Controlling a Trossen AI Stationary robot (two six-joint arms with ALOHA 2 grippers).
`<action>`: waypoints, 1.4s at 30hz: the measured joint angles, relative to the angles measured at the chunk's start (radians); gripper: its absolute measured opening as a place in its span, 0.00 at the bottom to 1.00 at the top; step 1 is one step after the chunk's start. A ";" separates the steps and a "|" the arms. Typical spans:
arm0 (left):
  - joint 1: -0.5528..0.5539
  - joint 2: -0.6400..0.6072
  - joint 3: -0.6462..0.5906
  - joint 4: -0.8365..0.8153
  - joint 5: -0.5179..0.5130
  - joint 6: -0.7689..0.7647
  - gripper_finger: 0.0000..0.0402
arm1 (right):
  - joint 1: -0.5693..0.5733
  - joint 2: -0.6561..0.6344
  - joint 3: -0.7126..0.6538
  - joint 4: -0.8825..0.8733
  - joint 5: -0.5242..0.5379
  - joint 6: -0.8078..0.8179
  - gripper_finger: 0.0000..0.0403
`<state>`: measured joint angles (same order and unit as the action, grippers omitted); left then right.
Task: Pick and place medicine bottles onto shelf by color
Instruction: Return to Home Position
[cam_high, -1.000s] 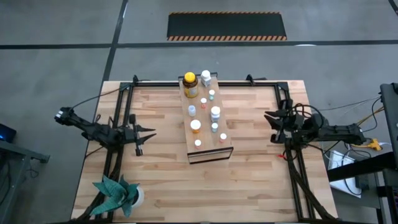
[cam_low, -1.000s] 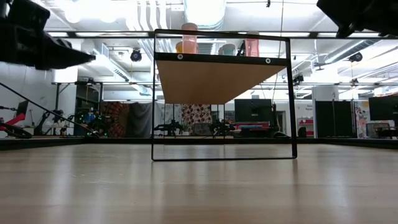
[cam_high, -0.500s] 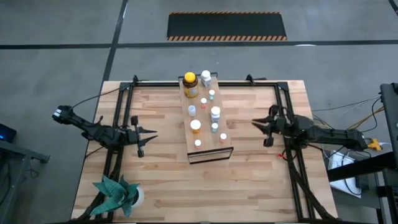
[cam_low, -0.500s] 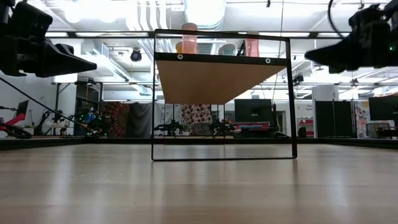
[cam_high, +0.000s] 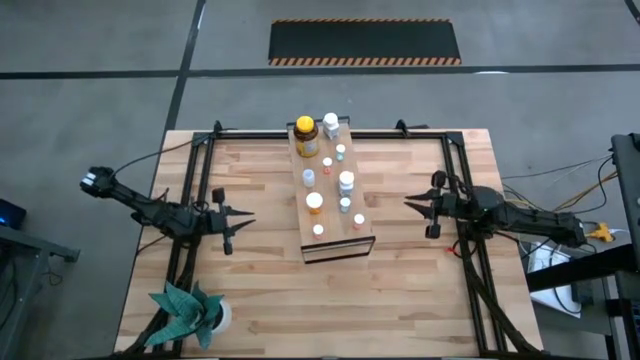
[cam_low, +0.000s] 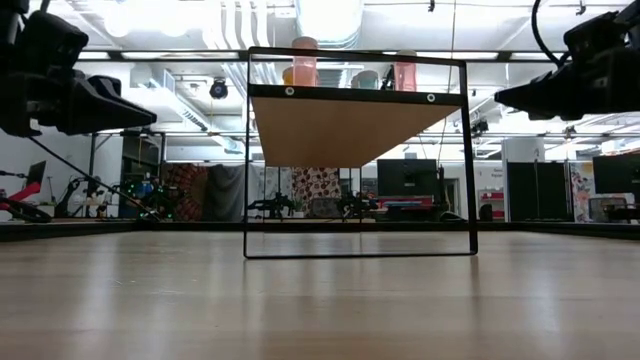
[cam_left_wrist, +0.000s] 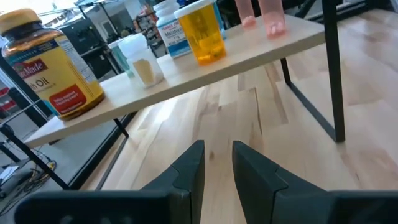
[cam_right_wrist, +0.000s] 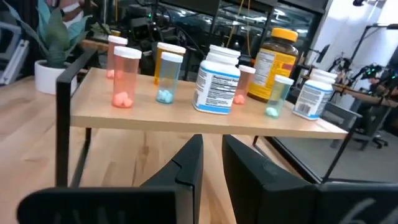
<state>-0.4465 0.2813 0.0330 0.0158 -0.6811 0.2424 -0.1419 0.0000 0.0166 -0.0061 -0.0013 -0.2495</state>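
The shelf (cam_high: 337, 241) is a light-wood board on a thin black frame, standing in the middle of the table. Several medicine bottles stand on its top: a big amber one with a yellow cap (cam_high: 306, 135) at the far end, a white one (cam_high: 331, 124), a white-capped one (cam_high: 346, 182), an orange one (cam_high: 315, 202) with a white cap and small vials. My left gripper (cam_high: 245, 222) hovers left of the shelf, shut and empty, pointing at it. My right gripper (cam_high: 408, 203) hovers right of the shelf, shut and empty, also pointing at it. The wrist views show the bottles from the side: the amber one (cam_left_wrist: 53, 68) and a white one (cam_right_wrist: 217, 78).
A green paper plant (cam_high: 185, 310) stands at the table's near left corner. Black frame rails (cam_high: 190, 200) (cam_high: 465, 215) run along the left and right sides. Bare tabletop lies between each gripper and the shelf, and under the board (cam_low: 355, 125).
My right gripper has come down to about the height of the shelf's board. My left gripper has sunk a little. The bottles and the shelf have kept still.
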 joint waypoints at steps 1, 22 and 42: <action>0.000 0.006 0.000 0.000 0.000 0.000 0.16 | 0.003 0.000 0.000 0.001 0.001 0.009 0.13; 0.000 0.087 0.000 0.002 0.000 0.000 0.16 | 0.023 0.029 -0.006 0.018 0.000 0.082 0.13; 0.000 0.103 0.000 0.002 -0.001 0.000 0.16 | 0.023 0.035 -0.006 0.018 0.000 0.082 0.13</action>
<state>-0.4462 0.3843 0.0330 0.0181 -0.6818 0.2424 -0.1184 0.0349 0.0105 0.0124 -0.0013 -0.1673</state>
